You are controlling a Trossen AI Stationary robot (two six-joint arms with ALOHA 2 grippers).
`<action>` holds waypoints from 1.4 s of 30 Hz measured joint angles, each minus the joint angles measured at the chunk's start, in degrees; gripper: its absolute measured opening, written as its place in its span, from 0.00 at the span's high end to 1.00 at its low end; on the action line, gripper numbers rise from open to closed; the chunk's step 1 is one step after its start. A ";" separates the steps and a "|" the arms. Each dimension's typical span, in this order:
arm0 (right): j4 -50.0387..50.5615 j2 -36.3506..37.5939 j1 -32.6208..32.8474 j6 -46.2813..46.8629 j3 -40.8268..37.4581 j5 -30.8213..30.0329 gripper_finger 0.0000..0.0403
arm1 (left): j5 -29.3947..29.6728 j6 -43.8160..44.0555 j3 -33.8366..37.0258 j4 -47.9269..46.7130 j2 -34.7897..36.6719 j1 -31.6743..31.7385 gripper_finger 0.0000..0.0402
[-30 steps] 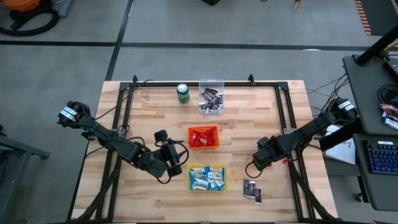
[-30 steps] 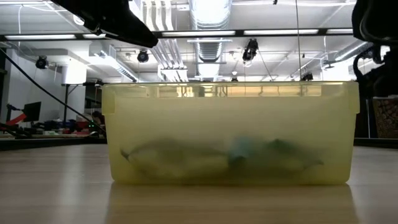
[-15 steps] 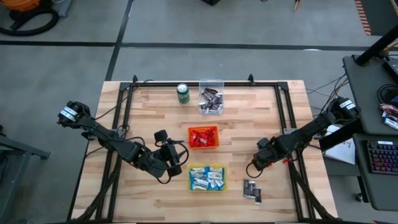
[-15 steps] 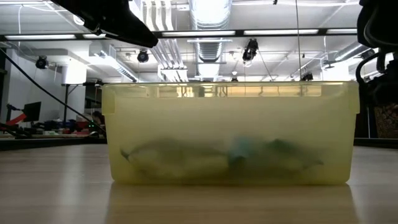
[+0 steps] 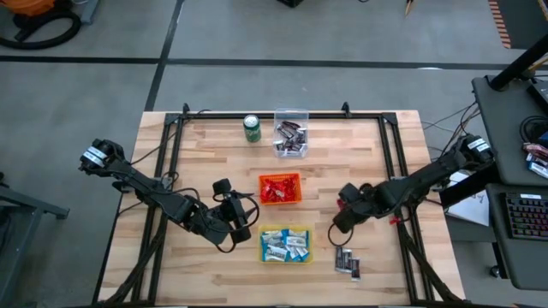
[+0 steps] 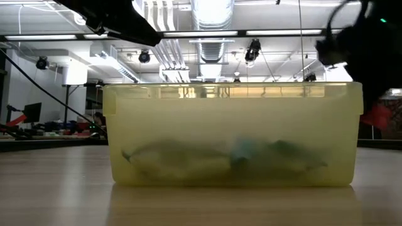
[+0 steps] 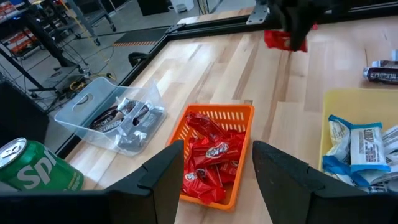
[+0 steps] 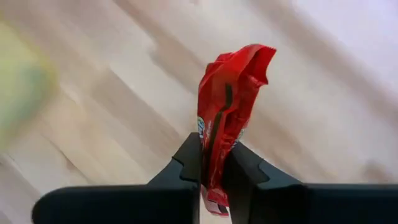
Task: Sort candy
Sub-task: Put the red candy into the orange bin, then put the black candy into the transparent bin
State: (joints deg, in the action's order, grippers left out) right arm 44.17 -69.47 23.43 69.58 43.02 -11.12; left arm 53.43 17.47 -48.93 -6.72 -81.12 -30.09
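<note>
My right gripper (image 8: 214,163) is shut on a red candy (image 8: 231,93), right of the yellow bin (image 5: 285,245) and above the table; the left wrist view shows it far off with the red candy (image 7: 281,41). My left gripper (image 7: 214,158) hangs open left of the yellow bin, holding nothing. Red candies fill the orange bin (image 5: 280,189). Dark ones lie in the clear bin (image 5: 290,137), and blue-and-white ones (image 7: 360,146) in the yellow bin. Three dark candies (image 5: 347,261) lie flat on the table near its front edge. My right gripper pinches the red candy near one end (image 8: 213,149) between its two fingers. The fingers slant steeply down from above. Most of the crumpled wrapper sticks out beyond the fingertips, and a short end (image 8: 214,204) shows behind them. The candy is lifted clear of the table.
A green drink can (image 5: 252,128) stands at the far edge, left of the clear bin. In the low view the yellow bin (image 6: 232,135) fills the middle. Bare wood lies between the bins and the black frame rails (image 5: 390,162).
My right gripper has risen and gone toward the table's left, nearer the bins, and its wrist has turned. My left arm has kept still.
</note>
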 joint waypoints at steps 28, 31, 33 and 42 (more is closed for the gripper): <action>-75.62 -17.42 -12.23 -62.48 -2.81 -15.96 0.89 | 0.00 0.00 0.00 3.88 0.00 -0.02 0.57; -76.60 -19.41 -13.00 -59.98 -2.75 -15.89 0.83 | 0.00 -0.02 0.00 4.07 0.00 -0.02 0.57; -75.82 -20.08 -13.61 -58.22 -2.57 -15.86 0.78 | 0.00 0.00 0.00 4.11 0.00 -0.02 0.57; -74.38 -19.16 -14.35 -55.12 -2.57 -13.77 0.57 | 0.00 0.00 0.00 4.22 0.00 -0.02 0.57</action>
State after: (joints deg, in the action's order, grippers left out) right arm -30.21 -88.63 9.08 14.46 40.45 -24.89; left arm 53.43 17.47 -48.93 -2.50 -81.12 -30.11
